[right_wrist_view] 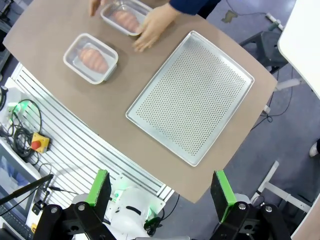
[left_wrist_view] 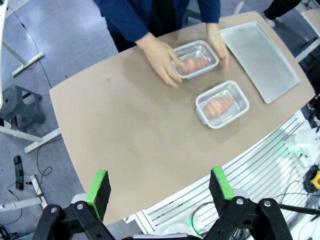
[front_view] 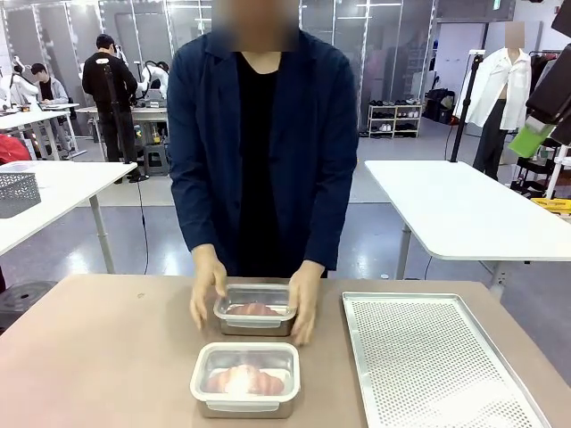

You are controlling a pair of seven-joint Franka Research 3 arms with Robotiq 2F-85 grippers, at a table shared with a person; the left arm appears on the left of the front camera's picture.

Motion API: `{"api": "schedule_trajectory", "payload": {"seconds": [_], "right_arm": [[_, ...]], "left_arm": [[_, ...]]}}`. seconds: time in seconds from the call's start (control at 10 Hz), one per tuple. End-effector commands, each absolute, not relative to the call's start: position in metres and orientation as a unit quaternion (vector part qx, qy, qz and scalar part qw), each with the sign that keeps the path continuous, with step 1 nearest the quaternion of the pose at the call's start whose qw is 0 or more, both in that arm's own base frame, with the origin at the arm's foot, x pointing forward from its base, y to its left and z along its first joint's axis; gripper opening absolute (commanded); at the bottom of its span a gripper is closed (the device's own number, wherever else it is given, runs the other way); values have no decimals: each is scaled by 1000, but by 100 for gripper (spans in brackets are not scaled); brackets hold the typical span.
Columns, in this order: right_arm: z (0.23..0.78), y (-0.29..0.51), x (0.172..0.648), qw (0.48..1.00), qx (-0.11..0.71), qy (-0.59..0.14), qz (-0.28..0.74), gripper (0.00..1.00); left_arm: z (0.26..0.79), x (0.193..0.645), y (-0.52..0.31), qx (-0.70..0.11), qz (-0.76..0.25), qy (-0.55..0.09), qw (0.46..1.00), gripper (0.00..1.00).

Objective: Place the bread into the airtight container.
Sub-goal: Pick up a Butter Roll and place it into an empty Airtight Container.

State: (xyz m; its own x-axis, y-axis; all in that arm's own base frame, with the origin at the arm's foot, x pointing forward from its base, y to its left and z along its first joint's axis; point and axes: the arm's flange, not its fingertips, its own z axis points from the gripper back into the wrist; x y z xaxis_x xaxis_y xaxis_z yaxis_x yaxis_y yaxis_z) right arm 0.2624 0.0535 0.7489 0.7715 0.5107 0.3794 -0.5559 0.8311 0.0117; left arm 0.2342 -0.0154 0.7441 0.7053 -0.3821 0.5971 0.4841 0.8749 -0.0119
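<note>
Both my fingers point(left_wrist_view: 158, 192) point(right_wrist_view: 160, 192) are spread wide, holding nothing. Bread point(left_wrist_view: 218, 105) sits in the near container point(left_wrist_view: 223, 104), far below them. Person's hands point(left_wrist_view: 161, 62) hold the far container point(left_wrist_view: 196, 60); reaching down could bump them.

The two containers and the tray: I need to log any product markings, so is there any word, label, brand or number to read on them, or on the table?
None can be read.
Far container, between the person's hands: no print seen.
Near container with bread: no print seen.
Perforated tray: bare metal, no marking.
Table: plain brown top, no text.
</note>
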Motion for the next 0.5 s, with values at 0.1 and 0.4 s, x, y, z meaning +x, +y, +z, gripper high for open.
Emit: {"api": "schedule_trajectory", "payload": {"seconds": [0.1,0.4], "right_arm": [[750,50,263,937,58,-186,290,100],[750,50,263,937,58,-186,290,100]], "left_arm": [[747,234,-15,-82,-237,-300,921,100],[747,234,-15,-82,-237,-300,921,100]]}}
